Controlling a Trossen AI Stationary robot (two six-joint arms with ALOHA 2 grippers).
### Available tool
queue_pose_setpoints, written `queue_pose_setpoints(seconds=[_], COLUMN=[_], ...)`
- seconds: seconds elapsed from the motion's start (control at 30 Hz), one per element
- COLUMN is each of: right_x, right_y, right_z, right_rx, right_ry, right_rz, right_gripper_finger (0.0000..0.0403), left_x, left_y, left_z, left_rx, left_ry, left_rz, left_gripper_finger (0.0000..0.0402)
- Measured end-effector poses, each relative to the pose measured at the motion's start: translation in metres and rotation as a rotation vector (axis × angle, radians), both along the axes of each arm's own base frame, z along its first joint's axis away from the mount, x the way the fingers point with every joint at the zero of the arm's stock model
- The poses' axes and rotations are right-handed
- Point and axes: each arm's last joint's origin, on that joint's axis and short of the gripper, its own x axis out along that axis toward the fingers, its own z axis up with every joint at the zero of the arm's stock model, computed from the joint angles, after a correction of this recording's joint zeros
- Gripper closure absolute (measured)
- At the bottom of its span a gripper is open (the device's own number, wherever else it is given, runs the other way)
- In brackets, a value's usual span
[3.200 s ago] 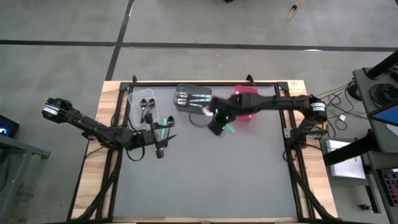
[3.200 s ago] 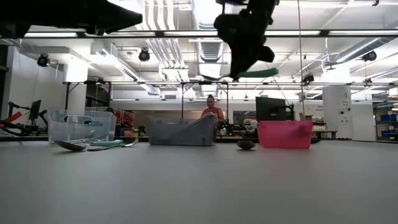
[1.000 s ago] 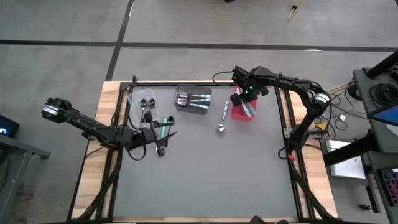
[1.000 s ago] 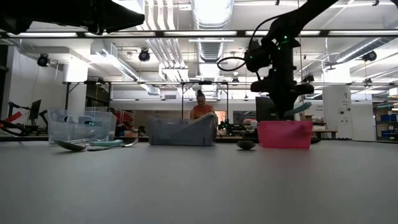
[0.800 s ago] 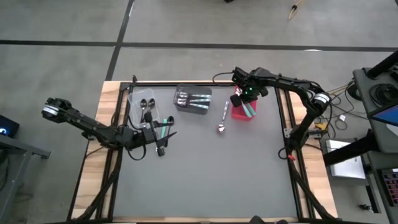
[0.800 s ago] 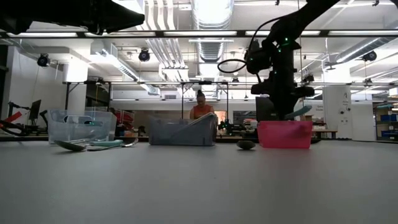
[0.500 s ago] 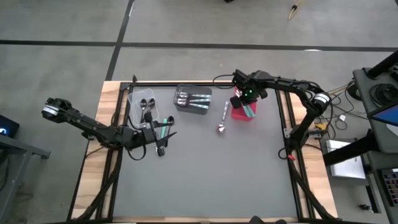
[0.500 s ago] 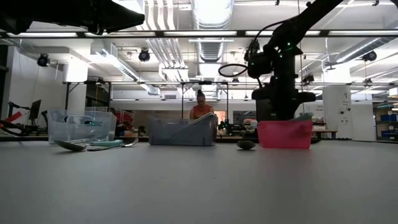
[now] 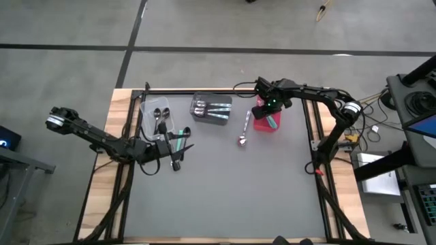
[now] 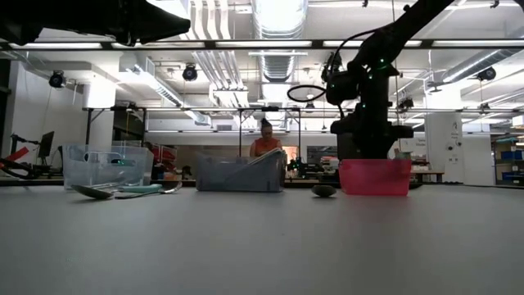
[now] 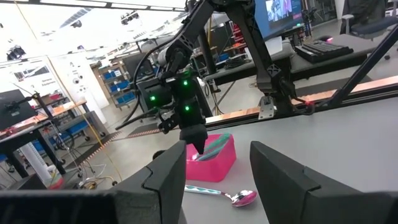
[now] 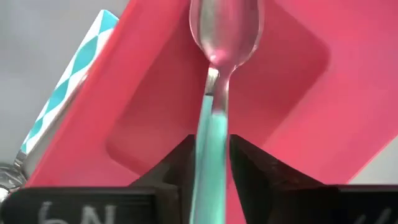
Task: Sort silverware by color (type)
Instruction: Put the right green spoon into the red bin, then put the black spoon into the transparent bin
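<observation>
My right gripper (image 9: 268,109) points steeply down into the red bin (image 9: 261,125), opening around a teal-handled spoon (image 12: 211,93). In the left wrist view its tips (image 11: 198,148) stand inside the bin's rim. A silver spoon (image 9: 243,131) lies flat on the mat just left of the red bin. More teal-handled spoons (image 9: 181,136) lie on the mat beside the clear bin (image 9: 146,112), close to my left gripper (image 9: 175,162). That gripper is open and has nothing between its fingers. My right gripper has the spoon's teal handle (image 12: 210,134) between its two fingers. It comes from above, and the handle runs across the fingers. The silver bowl (image 12: 225,25) points down over the red bin's floor (image 12: 292,93); whether it touches the floor I cannot tell.
A grey bin (image 9: 194,102) with silver spoons stands at the back middle, between the clear bin with black spoons and the red bin. The mat's near half is bare. A person (image 10: 264,146) stands in the room beyond the table.
My right gripper has sunk toward the red bin with the teal-handled spoon. The spoon's handle end stuck out slanting above the bin's rim in the low view; it no longer shows there.
</observation>
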Motion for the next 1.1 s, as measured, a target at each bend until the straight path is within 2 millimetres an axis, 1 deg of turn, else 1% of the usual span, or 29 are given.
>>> queue_pose_setpoints(seconds=[0.1, 0.23, 0.37, 0.47, 0.6, 0.7, 0.77, 0.83, 0.93, 1.1], right_x=[0.001, 0.003, 0.005, 0.007, 0.017, 0.027, 0.035, 0.042, 0.051, 0.061], right_y=[-0.001, -0.003, -0.001, 0.010, 0.037, 0.063, 0.082, 0.101, 0.128, 0.162], right_z=[0.001, 0.008, 0.027, 0.045, 0.069, 0.083, 0.088, 0.089, 0.086, 0.079], right_rx=[-0.006, -0.023, -0.068, -0.138, -0.311, -0.416, -0.477, -0.547, -0.654, -0.801], right_ry=[-0.006, -0.022, -0.058, -0.098, -0.181, -0.299, -0.396, -0.506, -0.655, -0.789], right_rz=[0.004, 0.020, 0.056, 0.100, 0.185, 0.305, 0.384, 0.469, 0.605, 0.810], right_gripper_finger=[0.0286, 0.0266, 0.0259, 0.0263, 0.0272, 0.0276, 0.0277, 0.0278, 0.0278, 0.0278], left_x=[0.000, 0.000, 0.000, 0.000, 0.000, 0.000, 0.001, 0.002, 0.004, 0.009], left_y=[0.000, 0.000, 0.000, 0.000, 0.000, -0.002, -0.003, -0.004, -0.005, -0.006], left_z=[0.000, 0.000, -0.001, -0.004, -0.014, -0.020, -0.022, -0.024, -0.028, -0.037], left_rx=[0.000, -0.012, -0.059, -0.153, -0.315, -0.410, -0.461, -0.499, -0.548, -0.653], left_ry=[0.001, -0.001, -0.013, -0.016, 0.018, 0.052, 0.059, 0.058, 0.061, 0.072], left_rz=[0.000, -0.001, -0.004, -0.010, -0.015, -0.057, -0.081, -0.089, -0.082, -0.058], left_gripper_finger=[0.0242, 0.0242, 0.0242, 0.0242, 0.0242, 0.0242, 0.0242, 0.0242, 0.0242, 0.0242])
